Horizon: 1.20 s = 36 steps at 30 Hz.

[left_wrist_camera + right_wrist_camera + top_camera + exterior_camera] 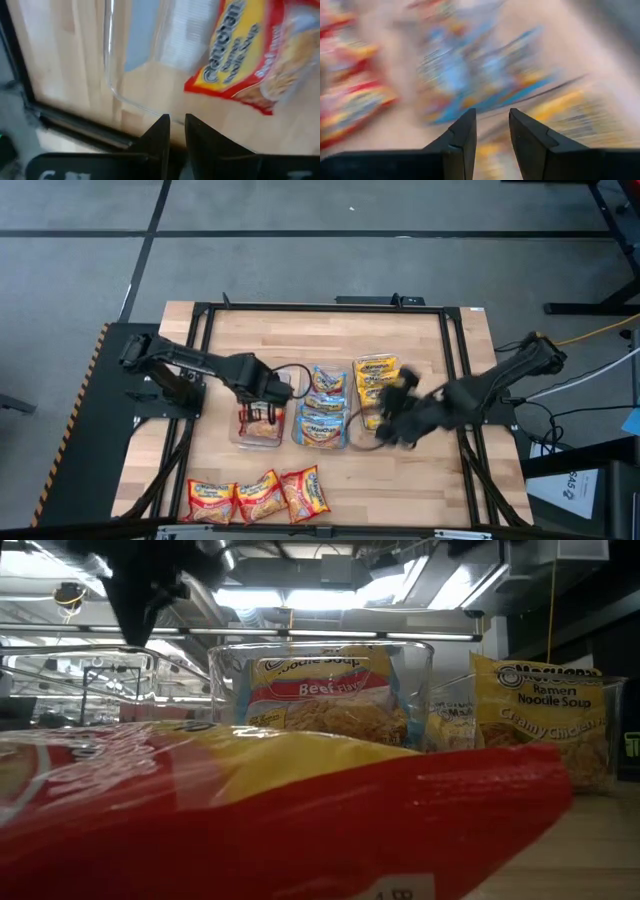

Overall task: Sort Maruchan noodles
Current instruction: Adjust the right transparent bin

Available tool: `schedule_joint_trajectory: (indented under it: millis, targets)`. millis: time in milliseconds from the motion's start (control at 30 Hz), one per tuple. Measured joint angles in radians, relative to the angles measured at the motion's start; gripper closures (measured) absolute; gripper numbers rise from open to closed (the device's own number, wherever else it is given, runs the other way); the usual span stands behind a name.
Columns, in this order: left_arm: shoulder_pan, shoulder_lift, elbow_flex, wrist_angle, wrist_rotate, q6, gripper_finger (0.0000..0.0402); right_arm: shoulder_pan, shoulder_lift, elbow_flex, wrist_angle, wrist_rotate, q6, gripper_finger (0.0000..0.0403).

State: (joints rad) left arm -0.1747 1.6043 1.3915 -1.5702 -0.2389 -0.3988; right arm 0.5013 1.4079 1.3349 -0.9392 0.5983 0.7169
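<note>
In the high view three clear tubs sit side by side mid-table. The left tub [262, 425] holds a red-orange packet [250, 55], the middle tub [325, 408] holds blue-trimmed packets, and the right tub [375, 385] holds yellow ones [540, 710]. Three more red-orange packets [258, 497] lie flat near the table's near edge. My left gripper [177, 125] hovers over the left tub's rim with its fingers all but shut and nothing between them. My right gripper [492, 120] hangs by the right tub's near end, slightly open and empty; its wrist view is blurred.
A dark metal frame [200, 360] runs around the wooden table top. Bare wood lies at the far side [320, 335] and to the right of the loose packets [420, 480]. In the low view a red-orange packet [300, 810] fills the foreground.
</note>
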Motion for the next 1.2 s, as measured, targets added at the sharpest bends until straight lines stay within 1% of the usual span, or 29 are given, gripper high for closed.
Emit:
schedule_joint_trajectory:
  millis: [67,133,200,233,300,333,433,467,533,600,667,767,833,933,1000,1100,1200]
  targets:
    - [0.014,-0.021,0.002,-0.001,-0.018,0.022,0.0347,-0.025,-0.029,0.096,-0.147,0.15,-0.068,0.0288]
    - [0.03,-0.065,-0.011,0.009,-0.04,0.043,0.0347,-0.054,-0.06,0.172,-0.251,0.299,-0.116,0.0288]
    - [0.05,-0.118,-0.029,0.04,-0.068,0.079,0.0347,-0.089,-0.107,0.206,-0.313,0.399,-0.125,0.0288]
    - [0.065,-0.148,-0.054,0.055,-0.077,0.105,0.0347,-0.113,-0.137,0.207,-0.339,0.422,-0.122,0.0288]
    - [0.099,-0.205,-0.107,0.123,-0.084,0.162,0.0347,-0.165,-0.208,0.181,-0.371,0.431,-0.097,0.0288]
    - [0.121,-0.243,-0.144,0.176,-0.068,0.189,0.0347,-0.195,-0.247,0.153,-0.377,0.425,-0.069,0.0288]
    - [0.213,-0.365,-0.278,0.344,0.037,0.286,0.0347,-0.279,-0.367,0.03,-0.342,0.399,0.017,0.0288]
    - [0.244,-0.398,-0.321,0.417,0.082,0.307,0.0347,-0.301,-0.408,-0.023,-0.32,0.384,0.035,0.0288]
    - [0.302,-0.452,-0.394,0.528,0.152,0.322,0.0347,-0.334,-0.486,-0.13,-0.203,0.339,0.058,0.0288]
    - [0.343,-0.484,-0.446,0.613,0.214,0.295,0.0347,-0.356,-0.557,-0.248,-0.045,0.255,0.041,0.0288]
    - [0.364,-0.493,-0.477,0.671,0.262,0.256,0.0347,-0.374,-0.607,-0.362,0.146,0.155,-0.016,0.0288]
    - [0.365,-0.491,-0.489,0.701,0.28,0.25,0.0347,-0.403,-0.636,-0.51,0.402,-0.023,-0.102,0.0288]
    - [0.36,-0.491,-0.489,0.707,0.274,0.251,0.0347,-0.426,-0.623,-0.575,0.493,-0.146,-0.145,0.0288]
    - [0.357,-0.488,-0.489,0.721,0.248,0.251,0.0347,-0.448,-0.57,-0.631,0.479,-0.349,-0.177,0.0288]
    - [0.358,-0.489,-0.489,0.72,0.234,0.25,0.0347,-0.452,-0.532,-0.644,0.449,-0.447,-0.172,0.0288]
    - [0.358,-0.488,-0.489,0.721,0.205,0.251,0.0347,-0.449,-0.476,-0.647,0.404,-0.511,-0.172,0.0288]
    - [0.358,-0.488,-0.489,0.72,0.196,0.251,0.0347,-0.45,-0.438,-0.646,0.354,-0.495,-0.172,0.0288]
